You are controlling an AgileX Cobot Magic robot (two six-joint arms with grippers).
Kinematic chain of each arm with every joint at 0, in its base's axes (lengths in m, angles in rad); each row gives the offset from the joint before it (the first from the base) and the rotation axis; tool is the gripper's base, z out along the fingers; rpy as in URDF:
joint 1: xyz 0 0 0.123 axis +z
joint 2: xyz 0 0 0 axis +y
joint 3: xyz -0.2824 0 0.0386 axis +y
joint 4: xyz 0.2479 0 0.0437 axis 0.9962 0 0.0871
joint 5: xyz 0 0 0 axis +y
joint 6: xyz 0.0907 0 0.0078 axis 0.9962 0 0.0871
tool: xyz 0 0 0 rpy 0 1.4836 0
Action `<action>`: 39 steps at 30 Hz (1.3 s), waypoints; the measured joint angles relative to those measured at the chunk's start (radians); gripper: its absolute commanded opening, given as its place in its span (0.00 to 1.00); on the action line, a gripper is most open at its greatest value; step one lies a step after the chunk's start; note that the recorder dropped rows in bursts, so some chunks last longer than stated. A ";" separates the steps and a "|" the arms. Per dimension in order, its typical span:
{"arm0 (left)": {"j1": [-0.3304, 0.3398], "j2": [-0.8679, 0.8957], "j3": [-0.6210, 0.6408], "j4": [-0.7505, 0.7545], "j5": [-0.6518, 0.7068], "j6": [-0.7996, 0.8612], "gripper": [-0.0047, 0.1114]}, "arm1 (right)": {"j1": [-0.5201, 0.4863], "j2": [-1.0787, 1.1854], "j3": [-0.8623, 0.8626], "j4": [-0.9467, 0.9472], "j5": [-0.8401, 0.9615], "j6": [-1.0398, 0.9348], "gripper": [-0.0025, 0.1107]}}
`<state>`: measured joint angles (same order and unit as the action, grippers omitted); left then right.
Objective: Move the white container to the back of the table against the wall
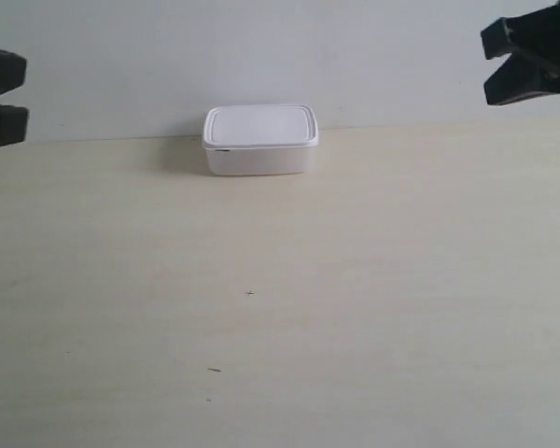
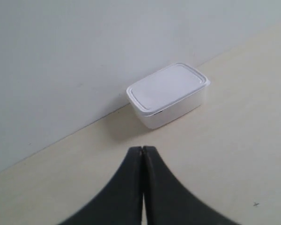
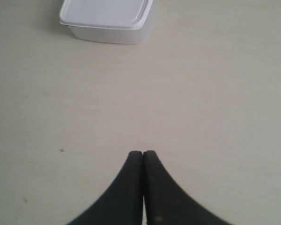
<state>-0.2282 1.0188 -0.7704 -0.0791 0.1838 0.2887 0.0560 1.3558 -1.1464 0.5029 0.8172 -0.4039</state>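
Note:
The white container (image 1: pixel 259 140) stands lidded at the back of the table (image 1: pixel 280 308), its rear side at the foot of the wall (image 1: pixel 261 56). From the left wrist the white container (image 2: pixel 168 95) lies ahead of my left gripper (image 2: pixel 143 149), which is shut on nothing and well short of the box. In the right wrist view the white container (image 3: pixel 107 18) is far ahead of my right gripper (image 3: pixel 143 153), also shut and empty. Both arms hang at the exterior view's edges, one at the left (image 1: pixel 0 98) and one at the right (image 1: pixel 532 61), apart from the box.
A few tiny dark specks (image 1: pixel 250 293) mark the pale wood-grain tabletop in front of the box. Nothing else stands on the table in these views.

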 measured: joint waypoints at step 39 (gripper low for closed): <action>0.000 -0.669 0.568 -0.240 -0.316 -0.008 0.04 | 0.014 -0.993 0.857 0.132 -0.604 0.010 0.02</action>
<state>-0.2282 0.3495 -0.2024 -0.3187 -0.1322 0.2808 0.0696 0.3624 -0.2899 0.6349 0.2133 -0.3939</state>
